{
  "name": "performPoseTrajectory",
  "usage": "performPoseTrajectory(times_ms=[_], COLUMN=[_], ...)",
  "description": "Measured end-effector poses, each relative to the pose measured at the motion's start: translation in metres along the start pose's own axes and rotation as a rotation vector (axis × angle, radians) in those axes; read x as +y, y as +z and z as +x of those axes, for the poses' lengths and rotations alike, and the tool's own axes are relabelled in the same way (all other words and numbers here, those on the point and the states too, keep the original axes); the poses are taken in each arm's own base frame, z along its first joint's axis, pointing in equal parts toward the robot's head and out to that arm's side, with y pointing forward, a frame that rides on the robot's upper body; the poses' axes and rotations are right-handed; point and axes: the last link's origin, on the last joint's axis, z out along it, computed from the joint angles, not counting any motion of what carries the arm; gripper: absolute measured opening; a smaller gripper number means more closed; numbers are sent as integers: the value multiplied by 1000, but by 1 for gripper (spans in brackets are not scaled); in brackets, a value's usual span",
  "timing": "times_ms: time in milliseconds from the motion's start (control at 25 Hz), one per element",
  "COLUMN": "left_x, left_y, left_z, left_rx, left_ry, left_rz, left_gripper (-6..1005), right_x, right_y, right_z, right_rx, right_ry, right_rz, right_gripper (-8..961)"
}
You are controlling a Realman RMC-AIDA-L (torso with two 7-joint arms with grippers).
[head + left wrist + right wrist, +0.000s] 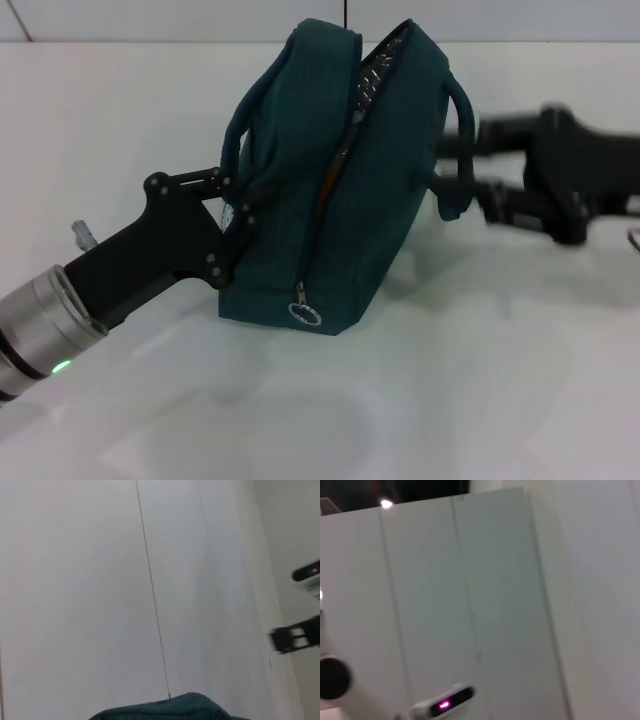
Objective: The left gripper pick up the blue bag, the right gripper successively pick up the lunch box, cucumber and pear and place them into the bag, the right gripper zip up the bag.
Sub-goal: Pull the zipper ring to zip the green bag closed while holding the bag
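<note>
The blue bag hangs tilted above the white table, its zipper ring pull at the low end and the zipper gaping at the top, with an orange strip showing in the slit. My left gripper is shut on the bag's left side by one handle. My right gripper is at the bag's right side by the other handle, open and holding nothing. It also shows far off in the left wrist view, above the bag's top edge. The lunch box, cucumber and pear are out of view.
The white table lies below the bag, with a white wall behind it. A white device with a pink light shows in the right wrist view.
</note>
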Motion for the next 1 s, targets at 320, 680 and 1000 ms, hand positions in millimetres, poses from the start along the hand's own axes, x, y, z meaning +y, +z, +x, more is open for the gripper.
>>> performPoseTrajectory(times_ms=[320, 680, 1000], left_x=[0, 3, 12], left_y=[9, 8, 1], left_z=[2, 1, -5], left_rx=[6, 4, -1], left_ry=[7, 3, 13], left_rz=[-37, -48, -18], left_gripper=[117, 116, 115], right_x=[2, -23, -47], right_y=[19, 38, 44], right_z=[63, 81, 63], right_rx=[277, 328, 304], right_ry=[177, 162, 78], right_rz=[46, 225, 309], right_gripper=[354, 350, 349])
